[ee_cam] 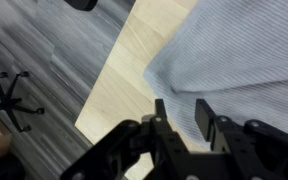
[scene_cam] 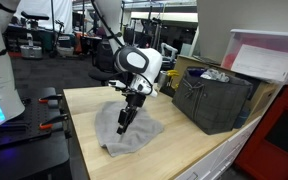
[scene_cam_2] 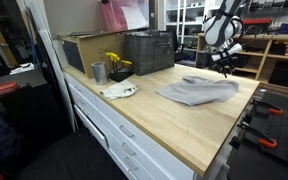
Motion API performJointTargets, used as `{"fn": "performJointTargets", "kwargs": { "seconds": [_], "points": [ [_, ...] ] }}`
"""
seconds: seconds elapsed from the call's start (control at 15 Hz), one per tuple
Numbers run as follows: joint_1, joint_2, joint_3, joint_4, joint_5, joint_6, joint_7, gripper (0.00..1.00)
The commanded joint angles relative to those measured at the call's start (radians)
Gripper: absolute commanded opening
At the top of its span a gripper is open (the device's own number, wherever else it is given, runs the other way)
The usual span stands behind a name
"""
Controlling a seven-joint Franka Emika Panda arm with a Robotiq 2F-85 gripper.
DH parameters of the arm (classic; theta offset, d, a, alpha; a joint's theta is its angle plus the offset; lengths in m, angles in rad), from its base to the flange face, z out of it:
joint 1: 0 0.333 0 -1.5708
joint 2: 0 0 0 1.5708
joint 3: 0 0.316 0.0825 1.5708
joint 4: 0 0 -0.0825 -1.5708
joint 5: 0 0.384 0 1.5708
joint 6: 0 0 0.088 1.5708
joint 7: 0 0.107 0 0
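1 hand (scene_cam: 122,126) tilted over cloth (scene_cam: 146,133)

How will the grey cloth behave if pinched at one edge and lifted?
Likely floppy: the grey cloth lies in soft folds, so it should drape and trail. Probably light, as it looks thin. Pushed, it would likely bunch rather than slide on the wooden table.

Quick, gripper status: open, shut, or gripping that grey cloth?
Gripper: open, jaws apart just over the grey cloth, nothing pinched between them.
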Motion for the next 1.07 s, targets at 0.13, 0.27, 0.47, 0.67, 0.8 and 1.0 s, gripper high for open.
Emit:
{"fn": "performJointTargets", "kwargs": {
  "seconds": [0.13, 0.27, 0.47, 0.67, 0.8, 1.0],
  "points": [
    [-0.031, -0.103, 0.098, 0.041, 0.044, -0.026, -0.004, 0.84],
    [-0.056, -0.088, 0.156, 0.092, 0.116, -0.034, -0.035, 0.99],
    [-0.086, -0.038, 0.223, 0.175, 0.212, -0.026, -0.071, 1.0],
    [-0.114, 0.031, 0.257, 0.277, 0.273, -0.015, -0.115, 1.0],
    [-0.139, 0.083, 0.271, 0.349, 0.313, -0.019, -0.149, 1.0],
    [-0.178, 0.167, 0.282, 0.458, 0.367, -0.027, -0.188, 1.0]
  ]
}}
